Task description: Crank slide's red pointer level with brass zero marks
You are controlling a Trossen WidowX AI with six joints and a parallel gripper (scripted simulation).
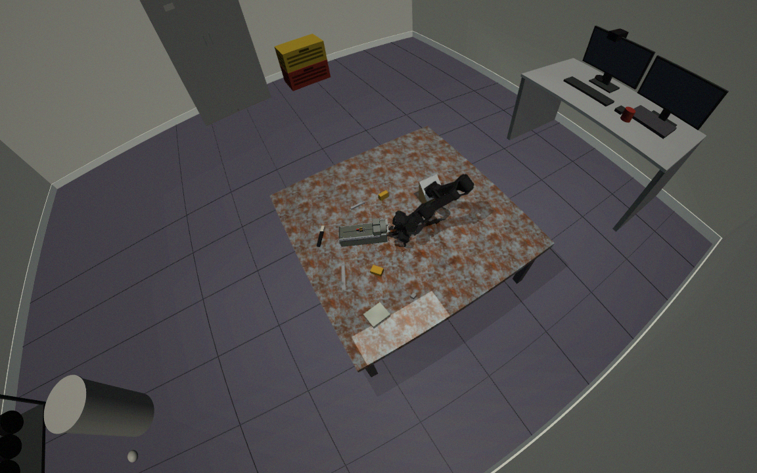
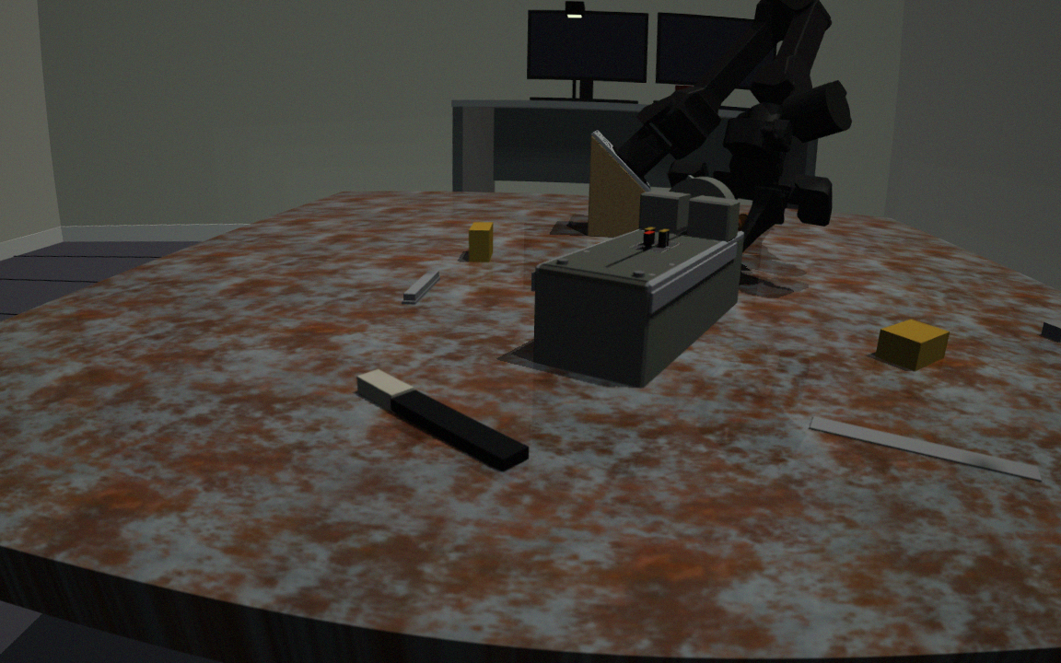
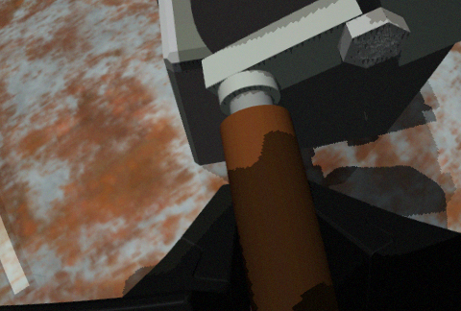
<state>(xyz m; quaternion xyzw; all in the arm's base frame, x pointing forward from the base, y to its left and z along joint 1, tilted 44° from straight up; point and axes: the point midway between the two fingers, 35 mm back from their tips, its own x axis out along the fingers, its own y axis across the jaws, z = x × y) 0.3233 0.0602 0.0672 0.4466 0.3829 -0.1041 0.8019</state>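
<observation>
The gripper (image 1: 391,231) (image 2: 747,238) (image 3: 257,195) is squeezing the orange handle (image 3: 274,181) at the end of the gray machine (image 1: 363,235) (image 2: 600,321), so the turning step seems to be on. The red pointer (image 1: 357,229) (image 2: 648,234) sits on top, near the marks, but whether it is level is too small to tell. Next, the arm should turn gently, then let go once they line up.

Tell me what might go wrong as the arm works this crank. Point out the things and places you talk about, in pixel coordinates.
The gripper (image 3: 257,195) is shut on the round orange handle (image 3: 269,177), so its grip might slip or twist as the crank (image 3: 283,37) turns.

The red pointer (image 2: 648,238) looks tiny beside the marks in the exterior view, and the wrist view misses it; overshooting zero would be easy.

The fingers sit close to the machine (image 1: 362,240) (image 2: 592,325) (image 3: 312,124), so a careless release could nudge the crank off its setting.
</observation>
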